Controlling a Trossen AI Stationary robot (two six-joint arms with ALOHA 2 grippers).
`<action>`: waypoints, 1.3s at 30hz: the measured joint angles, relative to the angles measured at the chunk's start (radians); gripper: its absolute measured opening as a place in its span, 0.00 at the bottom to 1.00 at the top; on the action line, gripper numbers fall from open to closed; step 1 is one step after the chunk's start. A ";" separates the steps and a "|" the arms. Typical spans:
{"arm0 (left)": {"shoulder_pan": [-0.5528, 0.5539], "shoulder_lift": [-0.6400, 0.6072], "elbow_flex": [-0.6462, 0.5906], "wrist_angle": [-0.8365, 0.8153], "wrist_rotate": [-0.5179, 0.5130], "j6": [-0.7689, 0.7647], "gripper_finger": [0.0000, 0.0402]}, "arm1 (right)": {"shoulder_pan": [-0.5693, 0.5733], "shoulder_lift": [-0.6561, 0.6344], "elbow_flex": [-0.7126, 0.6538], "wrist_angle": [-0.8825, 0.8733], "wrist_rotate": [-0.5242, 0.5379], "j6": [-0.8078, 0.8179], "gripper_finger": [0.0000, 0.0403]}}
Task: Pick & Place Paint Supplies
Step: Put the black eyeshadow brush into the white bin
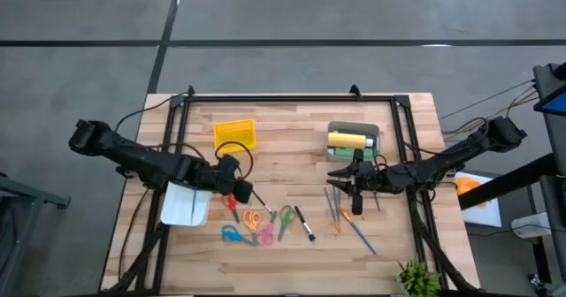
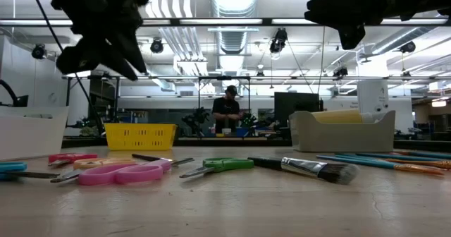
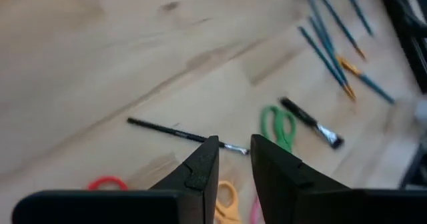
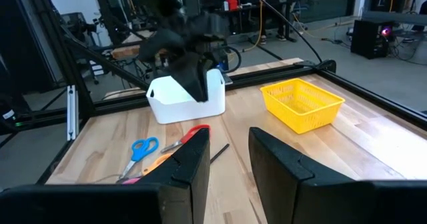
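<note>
I've got the left tool (image 1: 240, 191) hanging above the tabletop (image 1: 283, 129), just beside the white bin (image 1: 184, 205). Its fingers stand a little apart with nothing between them. Looking past them through the left wrist camera, a thin black brush (image 3: 187, 135) lies right beyond the fingertips, its long axis running crosswise to the way the tool points, bristle end toward the green scissors (image 3: 278, 125). Just past those sits a second black-handled brush (image 3: 311, 122), slanted, with its bristles pointing away from the tool.

Orange scissors (image 3: 223, 199) and a red handle (image 3: 107, 183) sit under the left tool, close in.

Over on the other side, my right tool (image 1: 347, 178) hovers just in front of the grey tray (image 1: 354, 131), where a yellow bottle (image 1: 347, 140) lies on its side, long axis across the tray. The right tool's fingers are also slightly parted and hold nothing. A cluster of thin teal and orange paintbrushes (image 1: 347, 216) lies just below that tool on the tabletop, mostly lined up lengthwise and running away from the tray, with one teal one (image 1: 363, 236) angled outward.

The yellow basket (image 1: 235, 134) sits well clear of the left tool, toward the far edge.

In the low camera, the bristled brush (image 2: 310, 168) lies flat, bristles pointing toward the paintbrushes.
</note>
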 joint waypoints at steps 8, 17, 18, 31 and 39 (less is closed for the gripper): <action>0.056 0.097 -0.002 -0.021 0.028 -0.602 0.31 | 0.000 0.000 0.000 0.000 0.000 0.000 0.25; 0.130 0.164 -0.001 0.111 0.087 -0.586 0.33 | 0.000 0.000 0.000 0.000 0.000 0.000 0.25; 0.136 0.176 -0.001 0.111 0.107 -0.595 0.33 | 0.000 0.000 0.000 0.000 0.000 0.000 0.25; 0.153 0.355 0.112 0.052 0.284 -0.733 0.33 | -0.001 0.000 0.000 -0.001 0.000 0.000 0.25; 0.153 0.413 0.124 0.044 0.358 -0.917 0.33 | -0.001 0.000 0.000 0.000 0.000 0.000 0.25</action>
